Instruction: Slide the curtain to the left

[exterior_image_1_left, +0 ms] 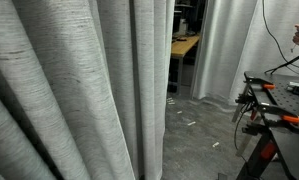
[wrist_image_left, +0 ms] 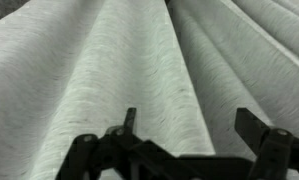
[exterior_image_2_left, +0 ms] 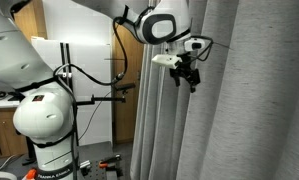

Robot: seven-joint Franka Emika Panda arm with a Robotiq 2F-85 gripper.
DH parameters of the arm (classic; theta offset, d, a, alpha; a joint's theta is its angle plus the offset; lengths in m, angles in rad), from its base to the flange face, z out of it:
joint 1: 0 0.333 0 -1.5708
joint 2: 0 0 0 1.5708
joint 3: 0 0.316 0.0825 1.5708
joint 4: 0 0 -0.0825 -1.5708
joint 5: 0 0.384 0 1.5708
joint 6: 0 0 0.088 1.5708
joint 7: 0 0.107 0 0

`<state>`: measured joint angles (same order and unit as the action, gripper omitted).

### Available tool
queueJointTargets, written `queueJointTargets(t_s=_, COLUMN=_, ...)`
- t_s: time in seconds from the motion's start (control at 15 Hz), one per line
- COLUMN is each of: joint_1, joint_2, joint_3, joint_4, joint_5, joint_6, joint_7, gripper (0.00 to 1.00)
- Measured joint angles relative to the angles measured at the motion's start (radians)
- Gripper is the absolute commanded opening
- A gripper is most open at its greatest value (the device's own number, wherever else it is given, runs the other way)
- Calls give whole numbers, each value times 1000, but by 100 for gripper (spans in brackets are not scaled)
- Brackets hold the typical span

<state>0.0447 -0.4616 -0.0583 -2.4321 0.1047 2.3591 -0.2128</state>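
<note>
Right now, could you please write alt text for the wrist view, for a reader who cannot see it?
Light-grey woven curtain in deep folds fills the frame. At the bottom edge the black end effector points at it, jaws wide apart with nothing gripped.

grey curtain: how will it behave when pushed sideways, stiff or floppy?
Likely floppy: the curtain hangs in deep, soft vertical folds, so a push probably bunches fabric locally before the whole panel slides. Its woven, slubbed surface looks grippy rather than slick. The open gripper may need to catch a fold.

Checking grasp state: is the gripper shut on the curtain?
No, in the wrist view the gripper stands wide open, facing the curtain.
</note>
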Motion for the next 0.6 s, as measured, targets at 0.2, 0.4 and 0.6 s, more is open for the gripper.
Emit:
queueJointTargets(t_s=0.2, joint_1=-51, joint_2=84, joint_3=-32, joint_4=85, joint_5=-1, joint_6=79, joint_7=10, gripper=100)
queueJointTargets(t_s=0.4, joint_1=-87, joint_2=182, joint_3=-52, joint_4=190, joint_5=-1, joint_6=141, joint_7=42, gripper=100)
queueJointTargets(t_s=0.6, joint_1=-122, joint_2=283, joint_3=-73, joint_4=317, joint_5=-1, joint_6=165, joint_7=92, gripper=100)
